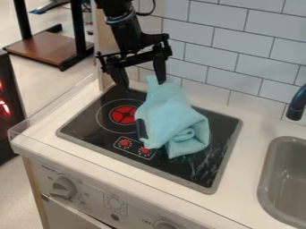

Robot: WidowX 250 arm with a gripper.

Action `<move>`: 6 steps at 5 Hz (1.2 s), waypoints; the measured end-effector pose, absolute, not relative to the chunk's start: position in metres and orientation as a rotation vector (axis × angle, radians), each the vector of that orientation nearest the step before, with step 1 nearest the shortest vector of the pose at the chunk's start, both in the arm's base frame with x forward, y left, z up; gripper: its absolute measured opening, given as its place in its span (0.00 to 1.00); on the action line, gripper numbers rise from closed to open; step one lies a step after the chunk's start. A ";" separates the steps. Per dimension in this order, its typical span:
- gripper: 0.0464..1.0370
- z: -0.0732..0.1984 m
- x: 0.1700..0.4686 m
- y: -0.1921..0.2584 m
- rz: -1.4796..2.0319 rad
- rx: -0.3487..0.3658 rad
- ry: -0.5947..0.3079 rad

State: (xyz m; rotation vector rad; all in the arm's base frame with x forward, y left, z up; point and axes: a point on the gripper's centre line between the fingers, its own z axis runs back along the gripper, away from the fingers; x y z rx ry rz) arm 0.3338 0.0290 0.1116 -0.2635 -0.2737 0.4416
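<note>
Black, segmented arm (124, 31) (a thin cable (145, 10) loops beside it), ringed by a bluish-grey band (121, 17).

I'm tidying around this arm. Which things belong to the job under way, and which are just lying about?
In the job:
- light blue cloth
- open hand, at the cloth's peak
- black stovetop, under the cloth

Just about:
- grey sink
- dark faucet
- brown board near the floor

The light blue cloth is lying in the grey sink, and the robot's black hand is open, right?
Not quite: the camera view shows the light blue cloth lying on the black stovetop, not in the sink. The robot's hand is open.
</note>
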 end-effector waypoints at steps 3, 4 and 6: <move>0.96 0.093 0.357 0.040 0.526 -0.231 -0.215; 0.96 0.091 0.374 0.051 0.581 -0.220 -0.223; 0.96 0.089 0.414 0.072 0.668 -0.206 -0.283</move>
